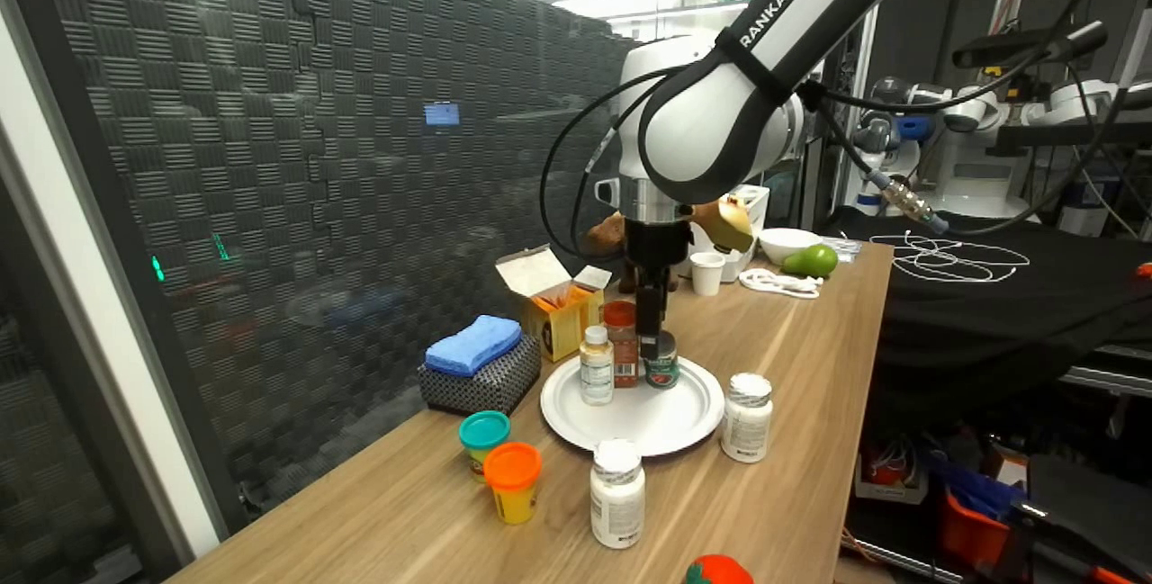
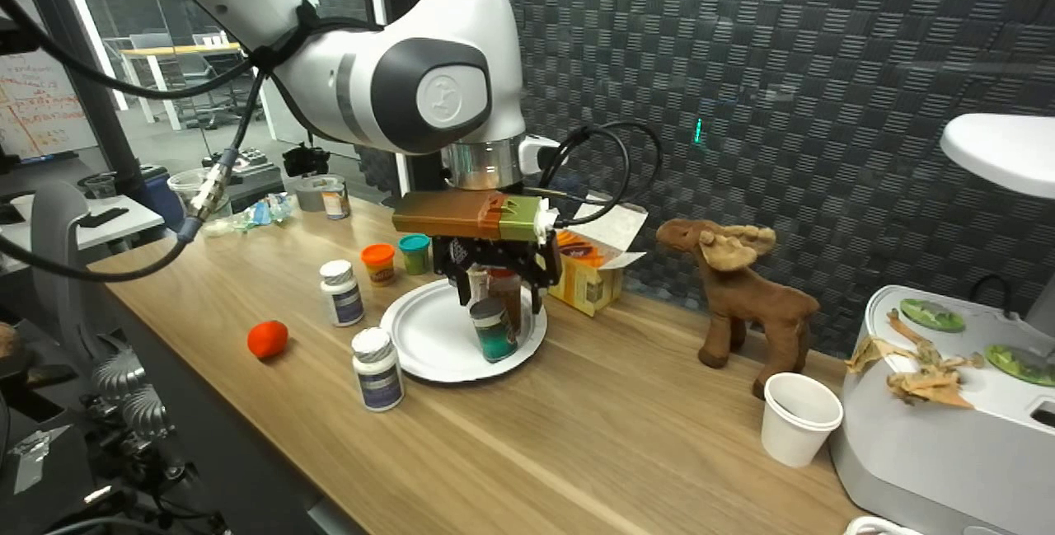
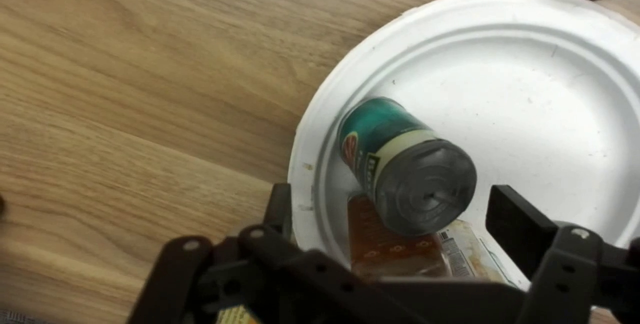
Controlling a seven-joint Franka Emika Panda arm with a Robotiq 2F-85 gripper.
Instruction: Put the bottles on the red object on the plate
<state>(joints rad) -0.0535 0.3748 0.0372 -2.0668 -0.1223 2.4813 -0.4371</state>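
Papery, matt plate [image 3: 550,99] — wooden tabletop [image 3: 150,89]

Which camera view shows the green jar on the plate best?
The wrist view. It shows the green jar from above, large and unobstructed, with its grey lid and part of the label. Both exterior views show it smaller, from the side; in an exterior view the gripper partly hides it.

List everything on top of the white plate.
On the white plate: a green can, a red-capped jar and a white-capped bottle. The spots directly beneath all three are covered, so they can't be seen.
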